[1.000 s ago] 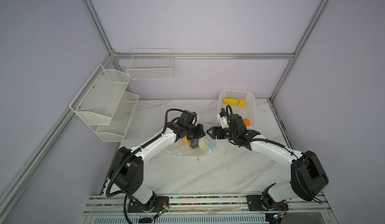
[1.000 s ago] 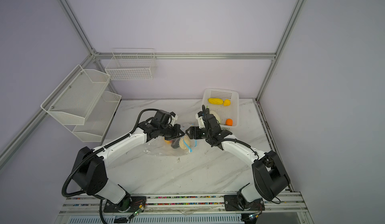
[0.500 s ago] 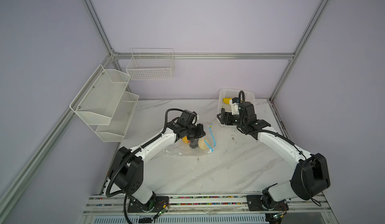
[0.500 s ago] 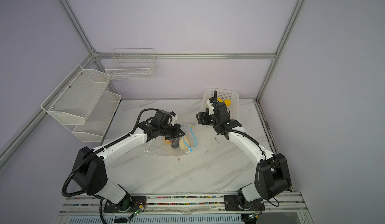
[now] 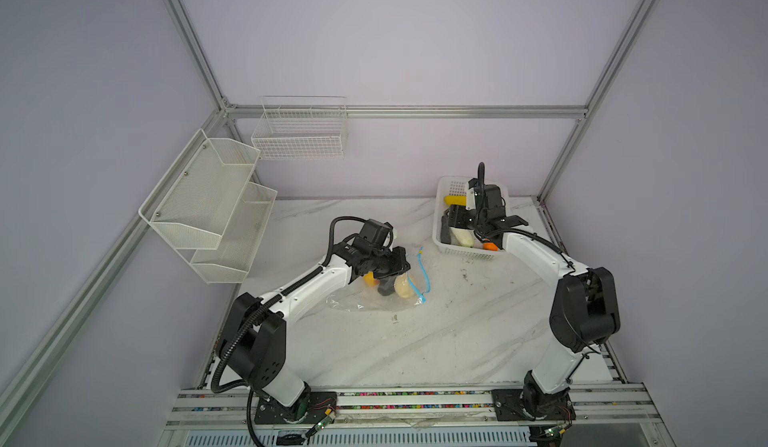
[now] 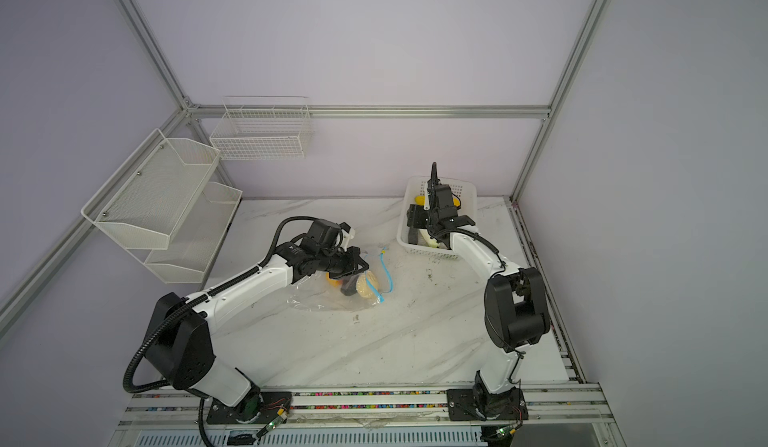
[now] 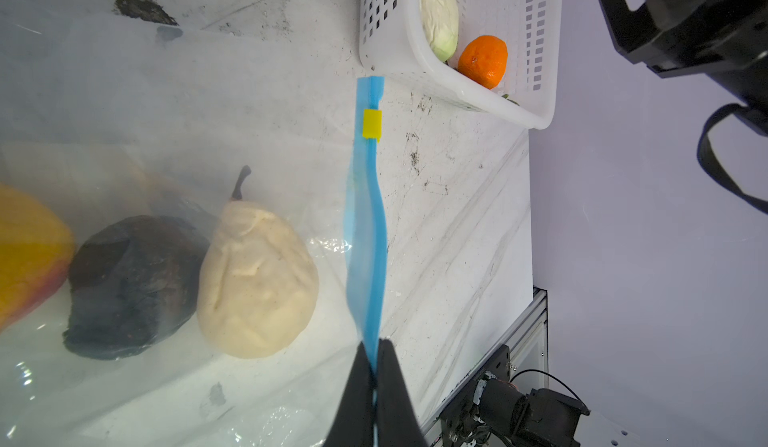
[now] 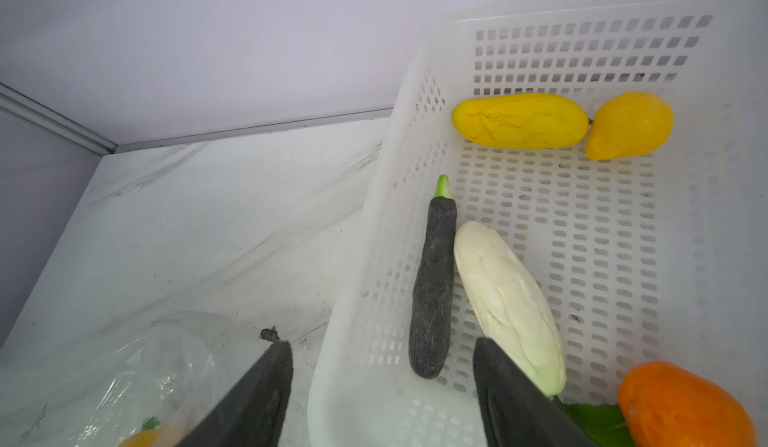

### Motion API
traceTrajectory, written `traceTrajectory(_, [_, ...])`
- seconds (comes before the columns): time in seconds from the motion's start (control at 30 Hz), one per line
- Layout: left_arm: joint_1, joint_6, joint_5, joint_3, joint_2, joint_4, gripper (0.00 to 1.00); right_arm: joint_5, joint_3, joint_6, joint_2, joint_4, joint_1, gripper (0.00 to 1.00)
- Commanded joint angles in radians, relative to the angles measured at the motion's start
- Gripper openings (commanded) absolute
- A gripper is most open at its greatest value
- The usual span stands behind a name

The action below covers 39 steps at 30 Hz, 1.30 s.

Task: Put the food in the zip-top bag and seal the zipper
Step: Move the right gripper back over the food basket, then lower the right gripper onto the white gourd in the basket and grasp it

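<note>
The zipper (image 7: pixel 368 216) is pinched at 1 end by the left gripper (image 7: pixel 376 347), which is clenched on the blue strip. The slider (image 7: pixel 371 124) sits near the far end. 3 pieces are seen inside the bag (image 7: pixel 166 91): a pear (image 7: pixel 255 282), a dark piece (image 7: pixel 129 287) and a yellow one (image 7: pixel 25 253).

The right gripper (image 8: pixel 381 343) is spread wide and empty above the basket (image 8: pixel 582 50). 1 finger appears to be outside the wall, and the eggplant (image 8: pixel 432 291) lies between the tips. A white piece (image 8: pixel 507 303) touches the eggplant.

If the jaws are lowered as they stand, the wall could be clamped and the basket dragged. The white piece could be caught along with the eggplant, or the eggplant squeezed out. The bag mouth looks narrow, so a piece could be blocked there and the strip tugged from the pinch. The pear, lying near the mouth, could be knocked out.
</note>
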Motion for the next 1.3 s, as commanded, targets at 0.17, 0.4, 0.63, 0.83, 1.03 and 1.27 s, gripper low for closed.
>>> traceTrajectory(0.17, [-0.001, 0.001, 0.028, 0.088, -0.009, 0.028, 0.00, 0.053, 0.181, -0.099, 0.166, -0.143, -0.039, 0.70])
traceTrajectory(0.4, [0.001, 0.008, 0.040, 0.101, 0.007, 0.022, 0.00, 0.051, 0.249, -0.129, 0.250, -0.195, -0.055, 0.70])
traceTrajectory(0.63, [0.002, 0.012, 0.047, 0.106, 0.009, 0.019, 0.00, 0.100, 0.306, -0.191, 0.321, -0.292, -0.075, 0.71])
traceTrajectory(0.83, [0.004, 0.014, 0.054, 0.116, 0.017, 0.016, 0.00, 0.101, 0.300, -0.232, 0.339, -0.332, -0.091, 0.76])
traceTrajectory(1.03, [0.004, 0.016, 0.057, 0.119, 0.020, 0.013, 0.00, 0.096, 0.295, -0.246, 0.366, -0.336, -0.093, 0.77])
traceTrajectory(1.27, [0.004, 0.013, 0.057, 0.114, 0.019, 0.012, 0.00, 0.067, 0.326, -0.265, 0.425, -0.335, -0.093, 0.77])
